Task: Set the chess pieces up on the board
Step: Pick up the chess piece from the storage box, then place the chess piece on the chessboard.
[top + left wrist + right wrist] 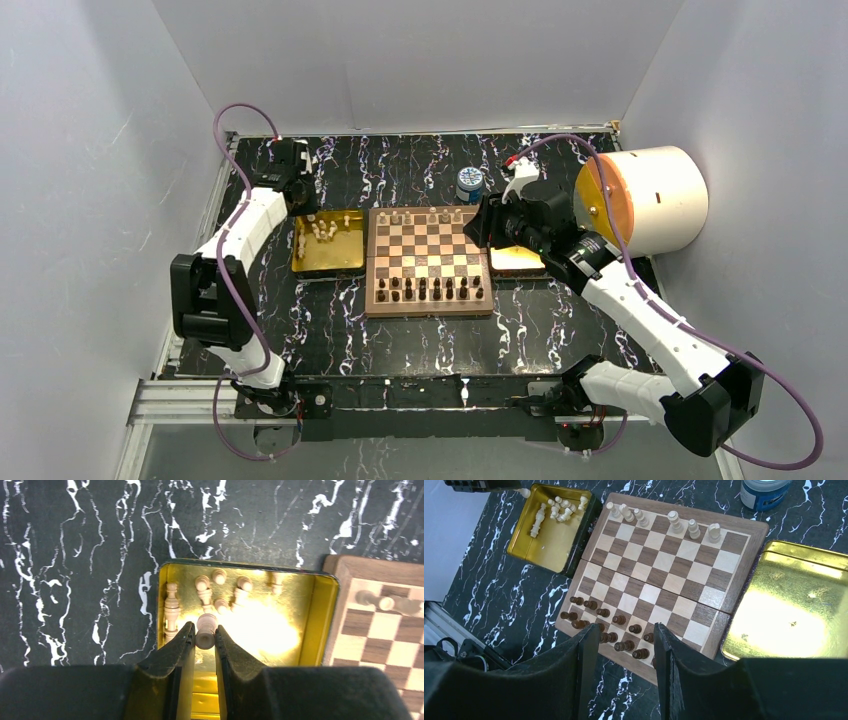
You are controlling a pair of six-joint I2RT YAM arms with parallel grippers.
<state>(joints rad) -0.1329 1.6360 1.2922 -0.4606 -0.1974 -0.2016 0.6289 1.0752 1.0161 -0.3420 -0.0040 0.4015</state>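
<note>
**Left Fingers Clamped on a Cream Piece above the Tray**

The left fingers [172, 662] were closed on a small, turned cream chess piece [205, 627] above the gold tray [320, 620], just left of the chessboard [664, 587]. More pale pieces [220, 587] lay loose at the tray's far end. A few cream pieces [674, 522] stood along the board's far row, and dark brown pieces [619, 620] filled its near rows. The right fingers [586, 655] were apart and empty at the board's right side.

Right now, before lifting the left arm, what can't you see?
Left wrist: glare washes out the middle of the left tray; the left fingers hide its near end.
Right wrist: the right fingers cover the board along its near edge and some dark pieces; the jar is cut off above.
Top: right arm hides most of the right tray; chess pieces too small to identify.
</note>
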